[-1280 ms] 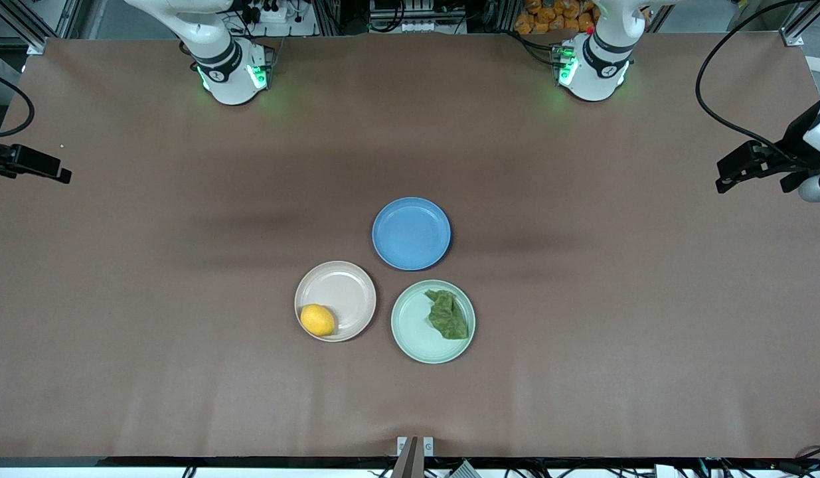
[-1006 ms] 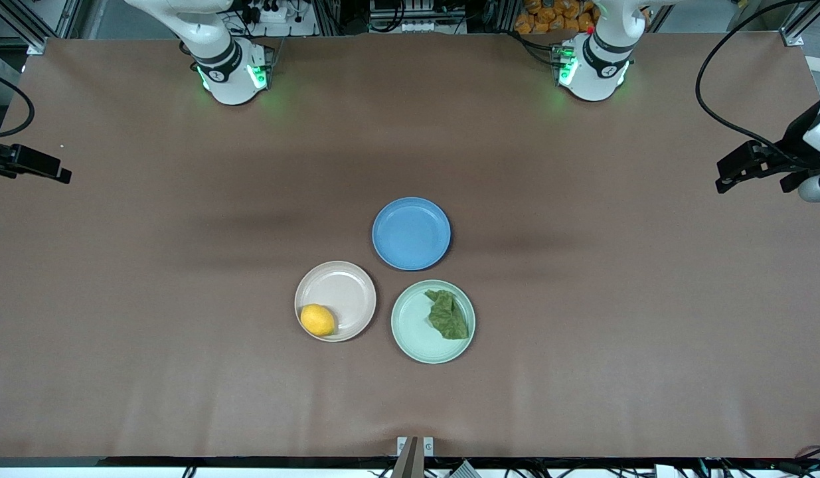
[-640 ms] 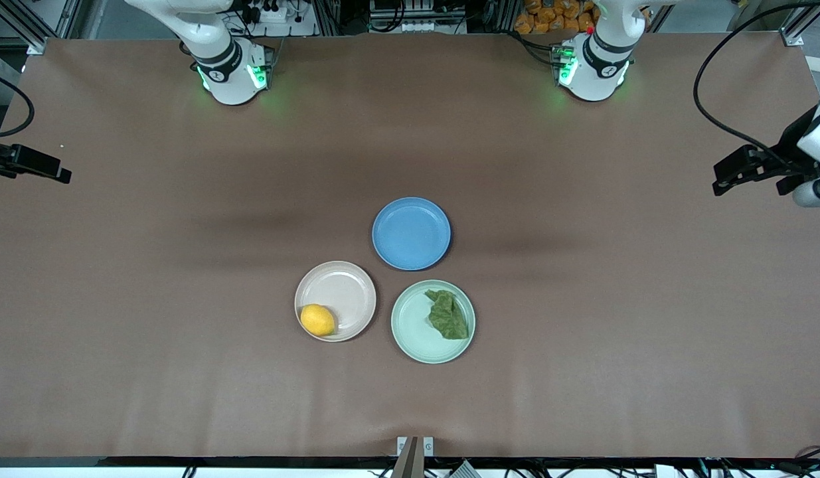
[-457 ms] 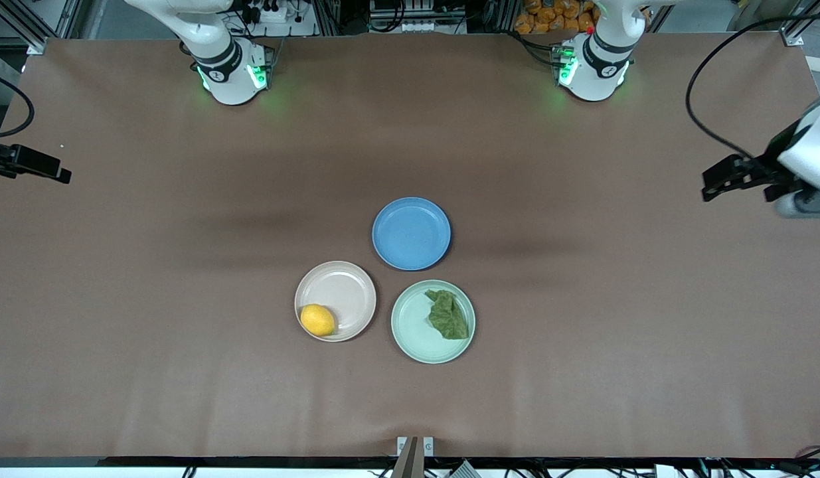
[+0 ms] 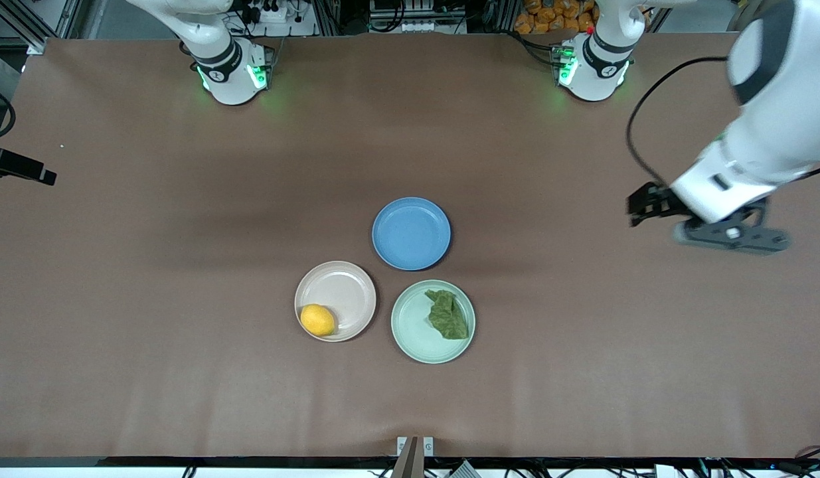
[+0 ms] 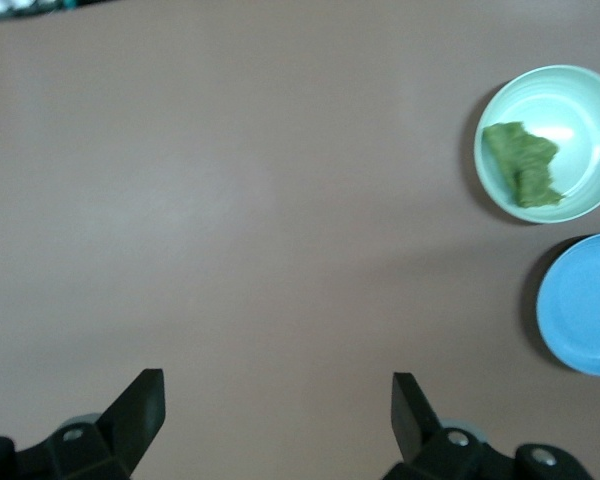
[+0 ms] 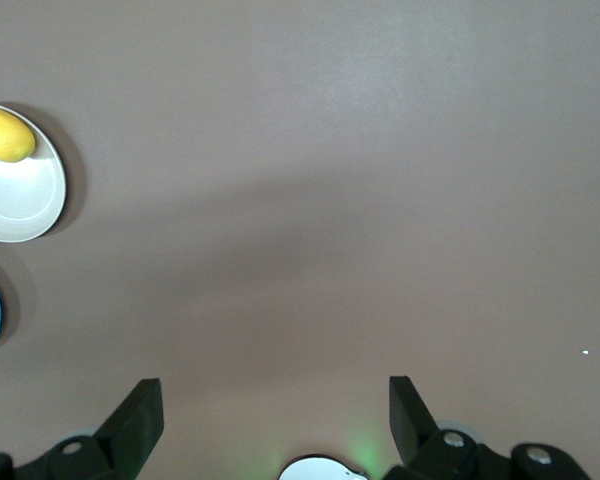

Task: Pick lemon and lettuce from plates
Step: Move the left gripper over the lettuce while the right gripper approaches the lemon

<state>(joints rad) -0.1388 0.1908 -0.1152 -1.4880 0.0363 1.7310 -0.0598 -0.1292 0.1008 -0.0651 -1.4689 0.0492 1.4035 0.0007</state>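
The lemon point(image 5: 317, 320) lies on the beige-pink plate point(image 5: 343, 289), at the edge nearer the front camera. The lettuce point(image 5: 448, 314) lies on the mint green plate point(image 5: 413, 332). My left gripper point(image 5: 730, 234) is open and empty, high over bare table toward the left arm's end, well away from the plates. Its wrist view shows the open left gripper point(image 6: 277, 415), the lettuce point(image 6: 520, 163) and the mint plate point(image 6: 585, 105). My right gripper point(image 7: 275, 420) is open and empty over bare table at the right arm's end; its view shows the lemon point(image 7: 5, 135) on the beige-pink plate point(image 7: 20, 200).
An empty blue plate point(image 5: 411, 233) sits just farther from the front camera than the two other plates and touches neither. The arm bases point(image 5: 230, 73) stand at the table's edge farthest from the front camera. Brown table surface lies all around the plates.
The left arm has swung in from the table's end toward the plates. The right hand has slipped slightly farther out of the front view. Lemon, lettuce and plates have not moved.
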